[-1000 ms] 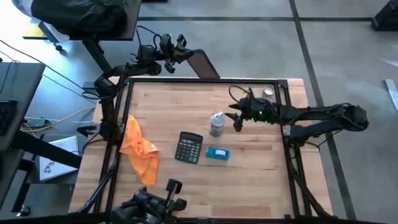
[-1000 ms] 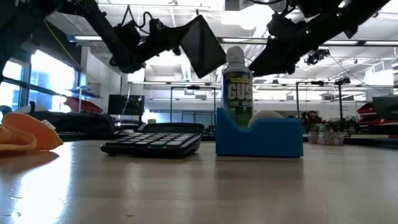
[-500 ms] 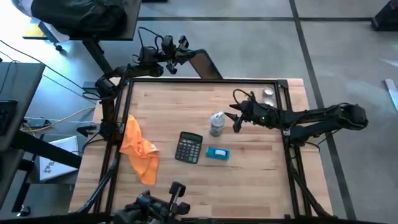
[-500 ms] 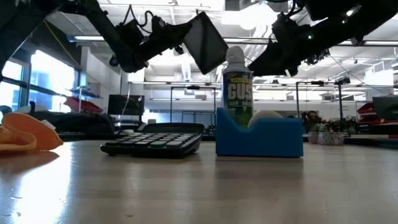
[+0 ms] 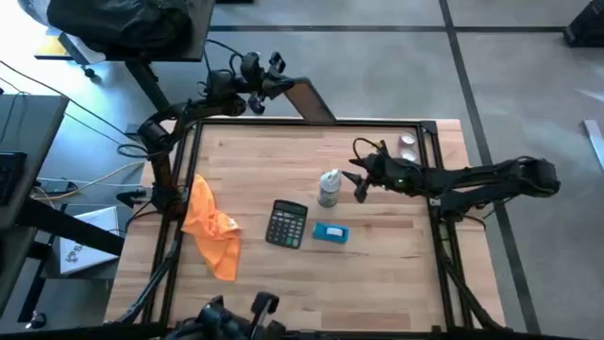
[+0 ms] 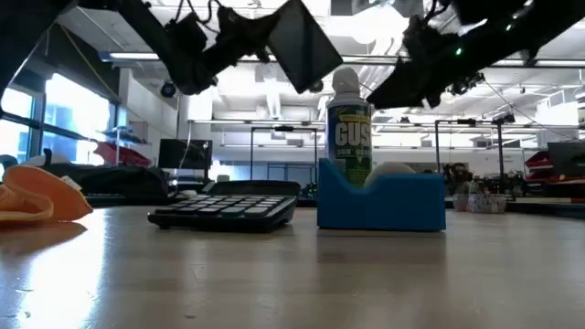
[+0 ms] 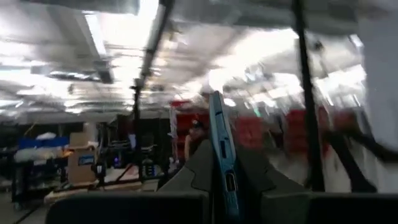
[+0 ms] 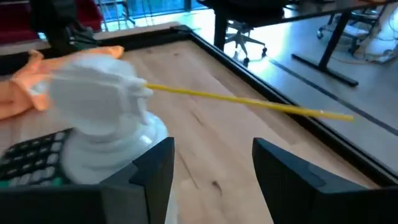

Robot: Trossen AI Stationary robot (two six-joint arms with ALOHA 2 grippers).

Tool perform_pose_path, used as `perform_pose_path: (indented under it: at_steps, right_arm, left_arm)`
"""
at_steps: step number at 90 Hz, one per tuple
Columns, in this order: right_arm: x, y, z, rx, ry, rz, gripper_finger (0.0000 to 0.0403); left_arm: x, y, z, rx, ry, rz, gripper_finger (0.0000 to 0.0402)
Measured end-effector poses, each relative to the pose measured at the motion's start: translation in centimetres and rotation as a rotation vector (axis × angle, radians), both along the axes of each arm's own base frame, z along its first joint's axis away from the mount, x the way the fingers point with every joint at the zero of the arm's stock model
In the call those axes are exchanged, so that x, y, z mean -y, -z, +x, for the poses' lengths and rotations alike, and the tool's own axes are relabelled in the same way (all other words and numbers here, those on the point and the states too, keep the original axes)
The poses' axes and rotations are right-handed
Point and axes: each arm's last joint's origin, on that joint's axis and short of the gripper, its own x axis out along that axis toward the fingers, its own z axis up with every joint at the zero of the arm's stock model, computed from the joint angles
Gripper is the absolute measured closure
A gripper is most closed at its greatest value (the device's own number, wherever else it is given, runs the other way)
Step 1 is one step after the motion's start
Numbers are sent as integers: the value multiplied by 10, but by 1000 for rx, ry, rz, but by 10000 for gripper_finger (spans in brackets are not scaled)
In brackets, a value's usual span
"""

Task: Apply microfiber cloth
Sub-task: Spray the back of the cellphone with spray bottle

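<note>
**Microfiber cloth lies alone at the left side of the table**

Microfiber cloth [image 5: 210,229], bright orange and wrinkled, rests on the wooden table [image 5: 255,156] at the left of the high view, touched by no gripper. At upper left, the left gripper [image 5: 281,86] pinches a flat teal slab [image 5: 311,100] above the table's far edge. In the middle stand a black calculator [image 5: 287,225], a blue tape dispenser and a spray can [image 5: 328,189]. Just right of the can, the right gripper [image 5: 359,177] hovers with fingers spread.
</note>
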Motion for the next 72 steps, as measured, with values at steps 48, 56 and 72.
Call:
perform_pose_path:
  at_steps: [48, 56, 72]
  right_arm:
    - [-20, -3, -15, 18, 34, 242, 218]
    - [-21, 1, -10, 10, 19, 265, 218]
    - [-23, 6, -6, 5, 0, 352, 218]
  left_arm:
    - [61, -18, 18, -93, 336, 511, 392]
    - [60, -15, 23, -98, 345, 504, 392]
    - [31, 3, 25, -162, 279, 406, 392]
